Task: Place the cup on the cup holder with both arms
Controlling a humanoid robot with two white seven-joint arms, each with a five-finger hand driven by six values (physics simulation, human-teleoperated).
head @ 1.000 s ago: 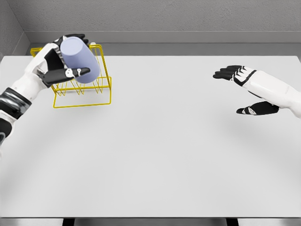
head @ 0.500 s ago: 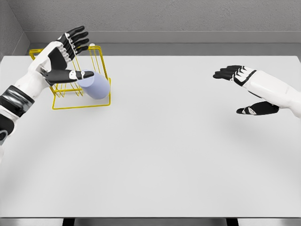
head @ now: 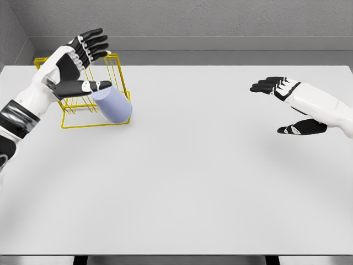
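Lavender cup (head: pixel 112 106) tilted on yellow wire cup holder (head: pixel 118 74) at table (head: pixel 187 182) 10 o'clock, left hand (head: pixel 74 63) spread wide beside it, holding nothing; right hand (head: pixel 289 105) open at 3 o'clock, well apart.

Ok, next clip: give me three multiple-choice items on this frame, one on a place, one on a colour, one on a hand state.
1. Where is the cup?
A. Tilted at the front right corner of the rack
B. At the table's centre
C. In the right hand

2. What colour is the wire rack?
A. Red
B. Yellow
C. Black

3. How is the left hand?
A. Closed on the cup
B. Flat on the table
C. Fingers spread, holding nothing

Answers:
1 A, the lavender cup leans against the rack's front right corner.
2 B, every wire is yellow.
3 C, the fingers fan out above the rack and only the thumb lies near the cup's top; the right hand hovers open far to the right above the table.
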